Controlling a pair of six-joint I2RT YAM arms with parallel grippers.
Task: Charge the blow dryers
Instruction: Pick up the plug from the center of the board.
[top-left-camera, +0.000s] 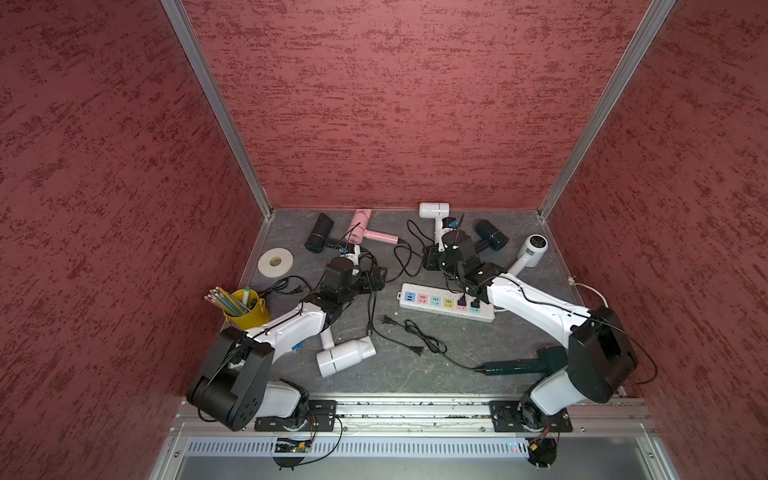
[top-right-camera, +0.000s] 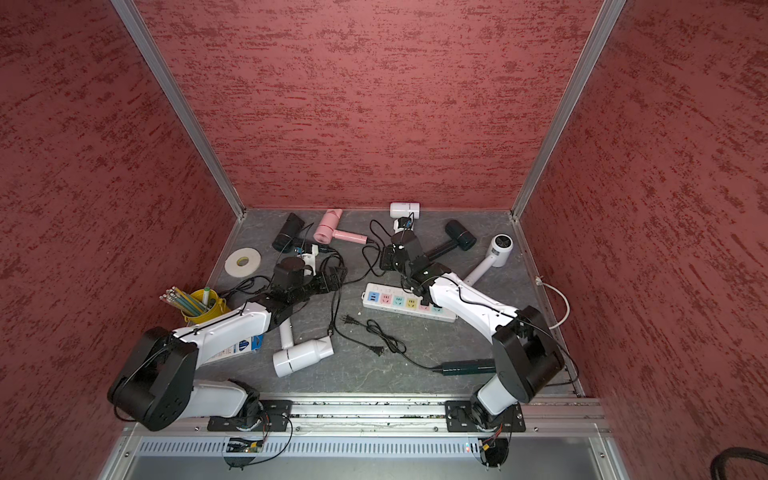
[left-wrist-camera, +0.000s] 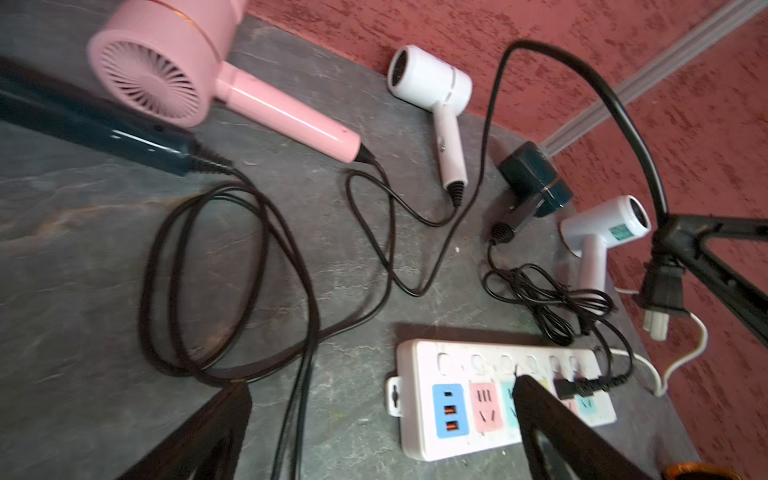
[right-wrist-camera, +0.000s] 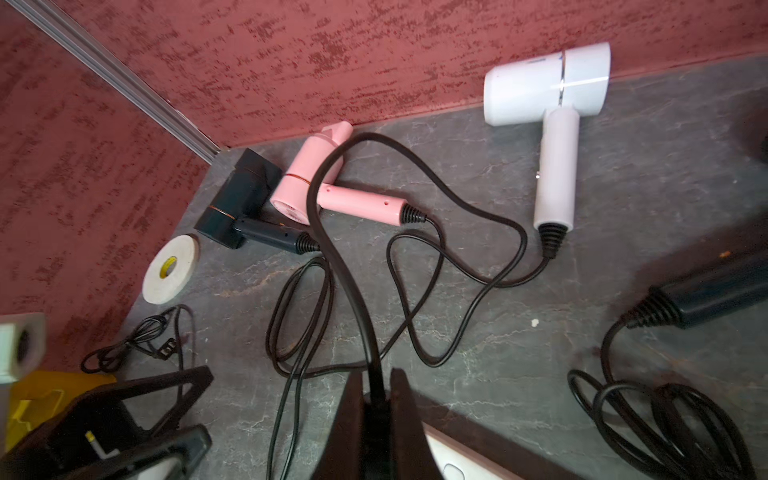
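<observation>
The right gripper (right-wrist-camera: 377, 384) is clamped tight on the plug end of a black cord (right-wrist-camera: 419, 166). The left gripper (left-wrist-camera: 376, 392) is wide open and holds nothing, close to the power strip (top-left-camera: 428, 300).

The blow dryers lie all over the grey table (top-left-camera: 415, 376). A black dryer (top-left-camera: 319, 232), a pink dryer (top-left-camera: 365, 230), a white dryer (top-left-camera: 434, 210) and a dark dryer (top-left-camera: 492, 235) are near the back wall. A second white dryer (top-left-camera: 534, 249) is at the right. A third white dryer (top-left-camera: 345, 357) lies in front. A dark green dryer (top-left-camera: 515, 365) pokes out from under the right arm.

Loose cords (top-left-camera: 424, 338) curl across the middle, in the way. The right arm covers one end of the strip, where two plugs (top-left-camera: 462, 300) sit in. A tape roll (top-left-camera: 275, 262) and a yellow cup (top-left-camera: 245, 309) of pencils stand by the left arm.
</observation>
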